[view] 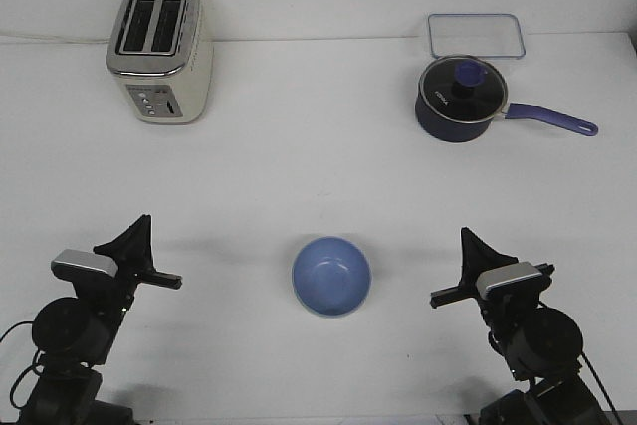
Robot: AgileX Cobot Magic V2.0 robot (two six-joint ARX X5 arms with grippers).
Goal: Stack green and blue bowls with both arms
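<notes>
The light blue bowl (331, 276) stands upright on the white table (318, 166), near the front and midway between the arms. The green bowl does not show on its own; I cannot tell whether it sits under the blue one. My left gripper (143, 222) is in the air at the front left, well to the left of the bowl. Its fingers come to a single point with no gap, and it holds nothing. My right gripper (466, 235) is in the air at the front right, well to the right of the bowl, likewise closed to a point and empty.
A cream and silver toaster (159, 52) stands at the back left. A dark navy saucepan (460, 99) with a lid and purple handle stands at the back right. A clear rectangular lid (476, 35) lies behind it.
</notes>
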